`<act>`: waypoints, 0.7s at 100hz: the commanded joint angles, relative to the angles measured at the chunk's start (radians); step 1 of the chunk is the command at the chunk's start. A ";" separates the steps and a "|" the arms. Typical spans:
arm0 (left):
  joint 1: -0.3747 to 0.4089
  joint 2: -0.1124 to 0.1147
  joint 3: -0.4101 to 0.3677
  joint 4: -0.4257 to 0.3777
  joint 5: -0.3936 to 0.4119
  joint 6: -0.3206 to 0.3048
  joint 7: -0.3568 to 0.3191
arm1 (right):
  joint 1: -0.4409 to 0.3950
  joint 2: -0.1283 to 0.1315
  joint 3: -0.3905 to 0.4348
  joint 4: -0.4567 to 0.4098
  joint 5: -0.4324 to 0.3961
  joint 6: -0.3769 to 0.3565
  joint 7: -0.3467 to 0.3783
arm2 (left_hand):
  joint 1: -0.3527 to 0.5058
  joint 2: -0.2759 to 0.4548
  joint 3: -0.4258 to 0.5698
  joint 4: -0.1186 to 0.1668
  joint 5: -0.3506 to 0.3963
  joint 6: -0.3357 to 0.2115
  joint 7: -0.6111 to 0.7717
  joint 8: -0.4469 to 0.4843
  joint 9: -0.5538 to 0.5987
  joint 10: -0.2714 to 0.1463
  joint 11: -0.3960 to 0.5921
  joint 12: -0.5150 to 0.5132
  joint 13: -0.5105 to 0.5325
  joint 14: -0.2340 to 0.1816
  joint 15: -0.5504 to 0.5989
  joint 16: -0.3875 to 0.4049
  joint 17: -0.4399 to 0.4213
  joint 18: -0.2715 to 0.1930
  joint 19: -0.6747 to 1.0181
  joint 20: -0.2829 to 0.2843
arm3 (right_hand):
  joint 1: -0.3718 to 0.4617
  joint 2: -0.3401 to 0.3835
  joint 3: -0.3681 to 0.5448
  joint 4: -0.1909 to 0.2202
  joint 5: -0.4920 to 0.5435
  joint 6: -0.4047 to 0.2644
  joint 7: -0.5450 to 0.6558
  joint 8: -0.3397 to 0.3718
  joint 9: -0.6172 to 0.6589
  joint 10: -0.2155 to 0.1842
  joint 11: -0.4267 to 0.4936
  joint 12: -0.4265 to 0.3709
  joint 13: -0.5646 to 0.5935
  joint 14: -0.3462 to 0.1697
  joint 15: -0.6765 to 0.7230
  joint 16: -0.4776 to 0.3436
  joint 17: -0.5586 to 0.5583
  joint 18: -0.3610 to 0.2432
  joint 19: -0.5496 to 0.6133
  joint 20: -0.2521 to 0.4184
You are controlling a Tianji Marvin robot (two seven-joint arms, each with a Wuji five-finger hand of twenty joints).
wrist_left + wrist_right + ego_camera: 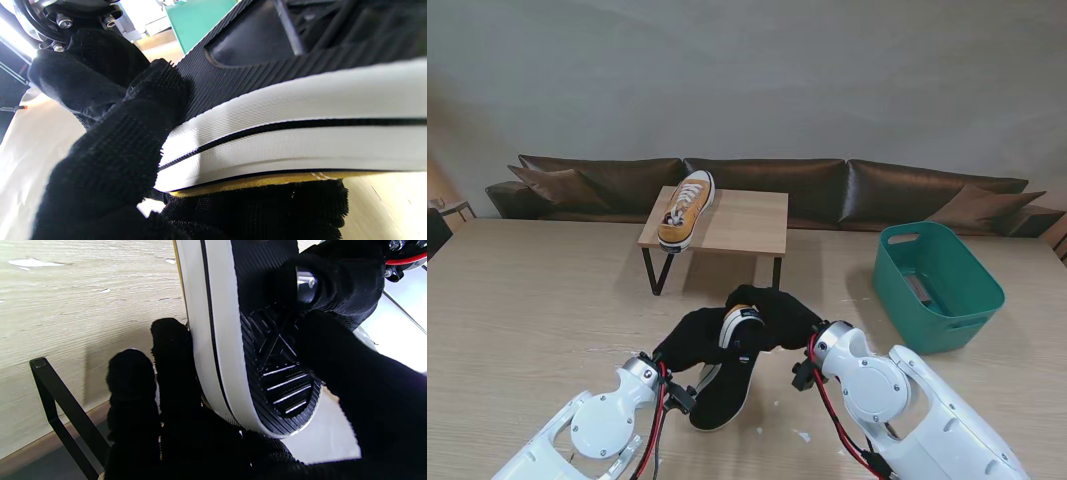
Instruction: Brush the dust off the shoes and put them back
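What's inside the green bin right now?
The green bin on my right holds one small dark flat item on its floor, too small to identify. The near wall hides the part of the floor closest to me. No shoe is visible in it.

Two yellow shoes: one on the small stand (737, 222) at 12 o'clock (685, 209), one held sole-up (727, 385). One green bin (939, 285) at 2 o'clock.
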 commanded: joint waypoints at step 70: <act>0.045 -0.025 -0.063 -0.036 0.060 0.023 0.117 | -0.032 -0.048 -0.017 0.027 -0.015 -0.026 -0.176 | -0.009 0.252 0.089 0.104 0.016 -0.097 -0.789 -0.160 -0.317 0.093 -0.032 -0.422 -0.270 0.117 -0.048 -0.003 -0.352 0.061 -0.063 0.137 | 0.247 -0.191 0.193 -0.162 0.468 -0.124 0.768 -0.371 0.643 -0.075 -0.021 0.187 0.301 -0.323 0.492 0.242 0.419 -0.194 0.338 0.033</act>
